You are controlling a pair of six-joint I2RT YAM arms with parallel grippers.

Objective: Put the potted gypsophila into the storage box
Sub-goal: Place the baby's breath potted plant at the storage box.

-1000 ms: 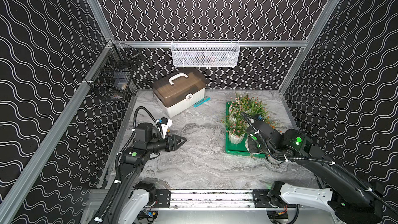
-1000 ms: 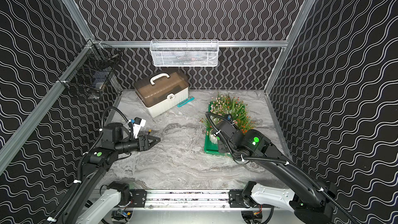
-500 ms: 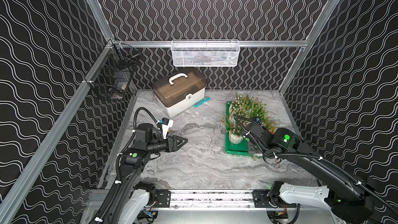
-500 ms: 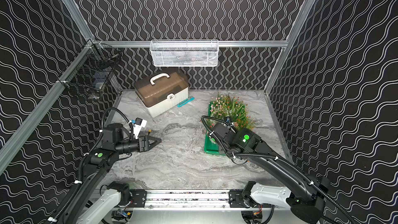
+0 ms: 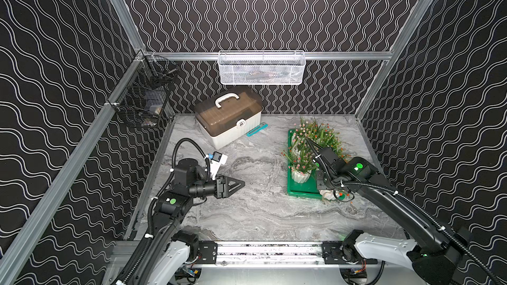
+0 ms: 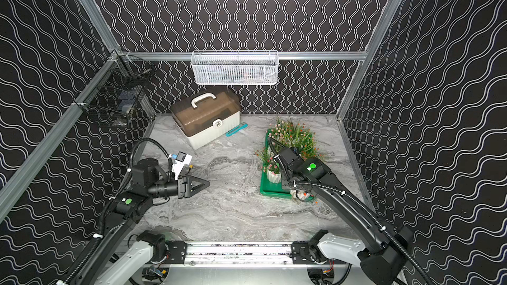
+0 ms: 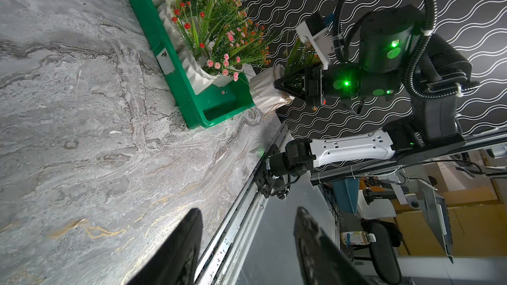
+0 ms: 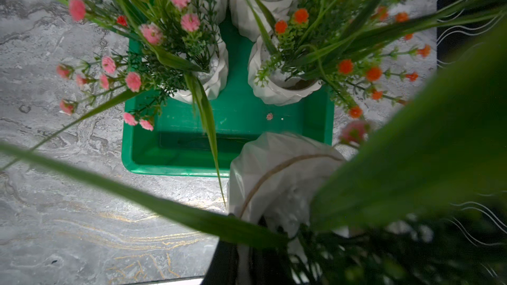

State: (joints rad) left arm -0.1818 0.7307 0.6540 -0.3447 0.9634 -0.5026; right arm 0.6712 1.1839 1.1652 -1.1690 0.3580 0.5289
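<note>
Several pots (image 8: 277, 91) are already standing in the box (image 7: 192, 111). The right gripper (image 7: 277, 86) is pinching one more pot (image 7: 264, 93) at its near rim, not inside yet. The left gripper (image 7: 248, 213) is hanging half-open and empty.

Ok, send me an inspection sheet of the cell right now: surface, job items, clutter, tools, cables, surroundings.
Surface: grey marbled tabletop.
Job's things: green storage box with several potted gypsophila standing inside; one held pot roughly upright at the box's near end, not yet inside.
Clutter: white case with brown lid; what looks like a teal utility knife beside it.
Tools: left tool open, empty, above the tabletop; right tool shut on the held pot.
Cables: black hoses loop off each wrist; the right one passes close to the foliage.
Surroundings: white mesh basket on the back rail; black wire basket on the side rail.
</note>
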